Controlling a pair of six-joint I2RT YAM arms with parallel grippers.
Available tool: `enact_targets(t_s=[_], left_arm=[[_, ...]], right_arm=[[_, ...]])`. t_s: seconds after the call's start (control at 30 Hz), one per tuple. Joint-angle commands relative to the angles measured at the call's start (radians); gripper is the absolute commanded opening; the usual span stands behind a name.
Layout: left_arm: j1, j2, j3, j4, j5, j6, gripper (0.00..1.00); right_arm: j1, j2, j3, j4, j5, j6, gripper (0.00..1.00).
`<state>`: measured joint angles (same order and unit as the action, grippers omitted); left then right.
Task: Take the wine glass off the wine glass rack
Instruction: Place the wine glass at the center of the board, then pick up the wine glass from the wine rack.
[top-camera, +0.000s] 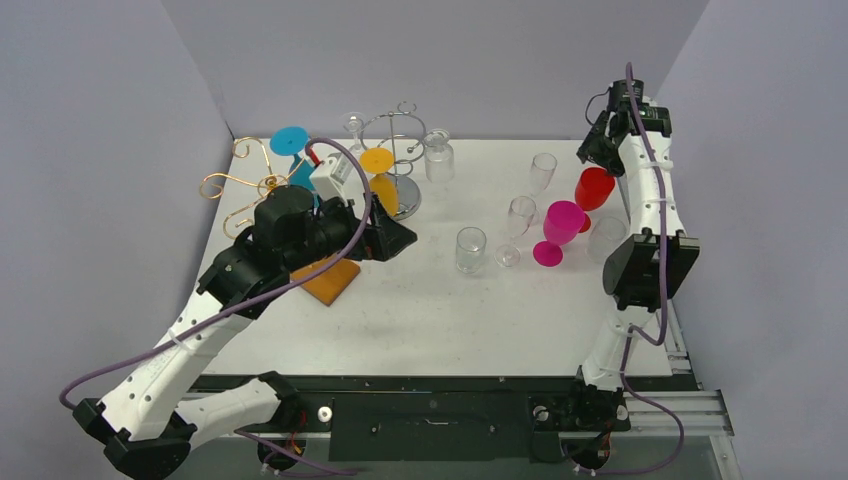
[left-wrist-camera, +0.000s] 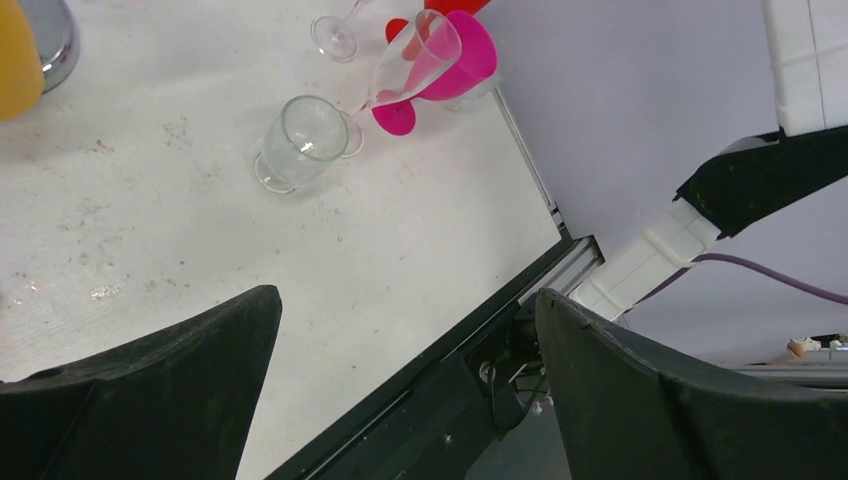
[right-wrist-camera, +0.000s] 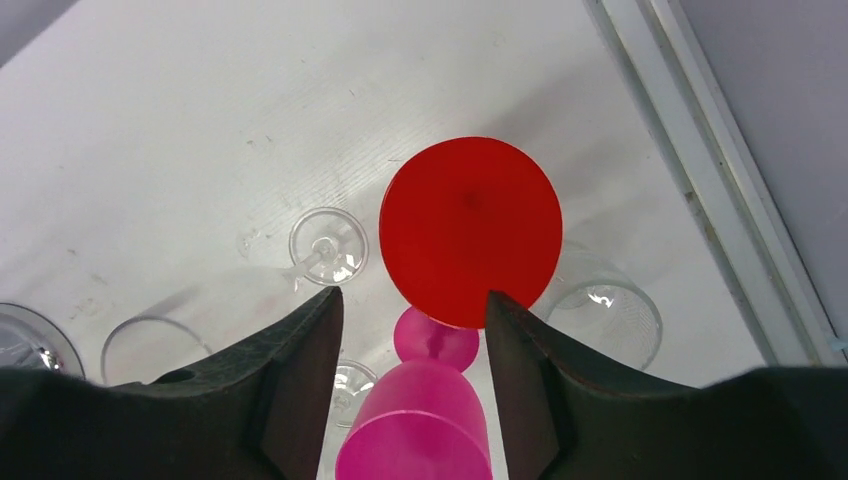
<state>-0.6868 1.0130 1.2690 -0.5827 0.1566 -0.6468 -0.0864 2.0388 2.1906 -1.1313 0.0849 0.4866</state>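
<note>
**Lab bench, seen from the arms' end.** White table w/ two arms bolted at 6 o'clock. L arm stretches to approx 10 o'clock, its black wrist partly hiding an orange block. R arm stands tall along the 3 o'clock edge, its wrist tipped downward at 2 o'clock.

At 11 o'clock sits the chrome wine glass rack on its round base, w/ a gold wire rack near it at 10 o'clock. An orange wine glass hangs foot-up on the chrome rack. A blue glass shows foot-up btwn the two racks; can't tell which one carries it.

Off the rack, at 2 o'clock, a red wine glass stands upright on the table. It is directly under the R gripper, which hovers above it w/ jaws parted and nothing btwn them. A pink glass stands just beside the red one, on its 7 o'clock side.

Clear glassware dots the rest: a tumbler near centre, a stemmed glass by the pink one, and another stemmed glass toward 1 o'clock.

L gripper is spread wide and empty over bare tabletop, facing 3 o'clock.
</note>
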Motion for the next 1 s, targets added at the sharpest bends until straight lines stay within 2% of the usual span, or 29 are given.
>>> enact_targets(t_s=[0.0, 0.2, 0.33, 0.57, 0.67, 0.8, 0.97], left_arm=[[-0.005, 0.022, 0.126, 0.018, -0.038, 0.012, 0.96], [0.006, 0.073, 0.275, -0.053, -0.129, 0.038, 0.96], [0.053, 0.118, 0.397, -0.124, -0.224, 0.058, 0.96], [0.32, 0.173, 0.517, -0.189, -0.228, 0.03, 0.97], [0.48, 0.181, 0.527, -0.206, -0.182, 0.005, 0.99], [0.643, 0.195, 0.507, -0.182, -0.085, -0.044, 0.9], [0.746, 0.251, 0.484, -0.146, -0.015, -0.095, 0.82]], right_arm=[[-0.01, -0.132, -0.011, 0.018, 0.05, 0.0, 0.52], [-0.022, -0.302, -0.116, 0.075, 0.038, 0.013, 0.59], [-0.021, -0.413, -0.232, 0.143, -0.024, 0.037, 0.68], [0.016, -0.592, -0.424, 0.279, -0.149, 0.075, 0.73], [0.042, -0.654, -0.497, 0.319, -0.184, 0.087, 0.73], [0.074, -0.705, -0.546, 0.344, -0.21, 0.092, 0.73], [0.104, -0.731, -0.556, 0.346, -0.24, 0.084, 0.73]])
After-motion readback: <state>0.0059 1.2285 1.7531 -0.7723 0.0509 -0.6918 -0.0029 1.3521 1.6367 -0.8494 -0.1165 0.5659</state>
